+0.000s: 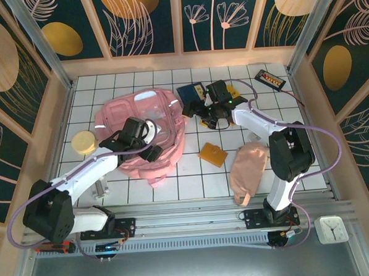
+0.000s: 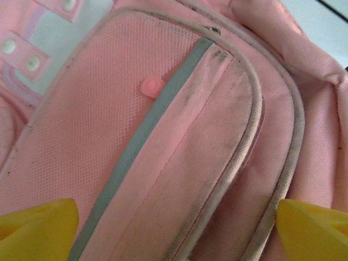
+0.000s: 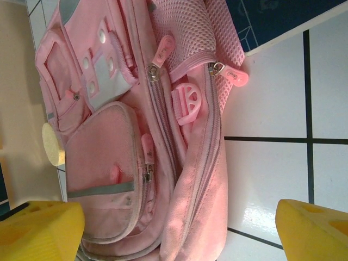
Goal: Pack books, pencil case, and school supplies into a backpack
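Observation:
The bright pink backpack (image 1: 134, 125) lies flat on the tiled table, left of centre. My left gripper (image 1: 146, 143) hovers just over its front pocket (image 2: 179, 136), open, with the yellow fingertips (image 2: 38, 231) wide apart above the fabric. At the backpack's right edge my right gripper (image 1: 192, 110) is open too, its fingers spanning the zippered side (image 3: 201, 179) and bare tile. The navy book (image 1: 190, 91) (image 3: 283, 16) lies beside the backpack's top, and the yellow book (image 1: 234, 91) is partly under the right arm. The orange pad (image 1: 212, 154) and the peach pencil case (image 1: 248, 168) lie to the right.
A pale yellow disc (image 1: 84, 142) (image 3: 53, 144) rests left of the backpack. A black gadget with red marks (image 1: 271, 79) sits at the back right corner, its cable running along the wall. Walls enclose the table on three sides. A white clock (image 1: 330, 228) stands off the front right.

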`<state>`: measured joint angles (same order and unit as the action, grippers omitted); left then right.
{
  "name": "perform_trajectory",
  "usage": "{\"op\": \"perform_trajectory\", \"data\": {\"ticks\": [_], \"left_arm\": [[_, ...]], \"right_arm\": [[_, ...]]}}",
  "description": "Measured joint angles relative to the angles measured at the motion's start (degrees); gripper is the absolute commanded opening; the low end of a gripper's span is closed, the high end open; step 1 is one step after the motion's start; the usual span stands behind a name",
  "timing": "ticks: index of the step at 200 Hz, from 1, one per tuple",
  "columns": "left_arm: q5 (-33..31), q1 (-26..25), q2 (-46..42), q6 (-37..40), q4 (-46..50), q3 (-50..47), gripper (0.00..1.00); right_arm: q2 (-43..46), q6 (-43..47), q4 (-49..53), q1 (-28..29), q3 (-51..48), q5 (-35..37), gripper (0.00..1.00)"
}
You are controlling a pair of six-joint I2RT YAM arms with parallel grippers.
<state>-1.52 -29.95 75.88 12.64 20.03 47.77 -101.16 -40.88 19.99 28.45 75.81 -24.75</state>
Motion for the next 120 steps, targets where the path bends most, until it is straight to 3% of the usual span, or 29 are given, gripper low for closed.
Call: {"op": "perform_trajectory", "data": {"ticks": [63,120], "left_arm": [[-0.98,-0.07,4.96,1.97,-0.55,4.33,0.92],[-2.36,-0.07,-1.22,1.03,-0.74,3.39,0.94]], "right_arm": [[-2.32,-0.63,0.87,1.68,2.29,0.00,0.80],[-11.34,-0.09,1.77,4.02,6.19,-0.04,0.72]]}}
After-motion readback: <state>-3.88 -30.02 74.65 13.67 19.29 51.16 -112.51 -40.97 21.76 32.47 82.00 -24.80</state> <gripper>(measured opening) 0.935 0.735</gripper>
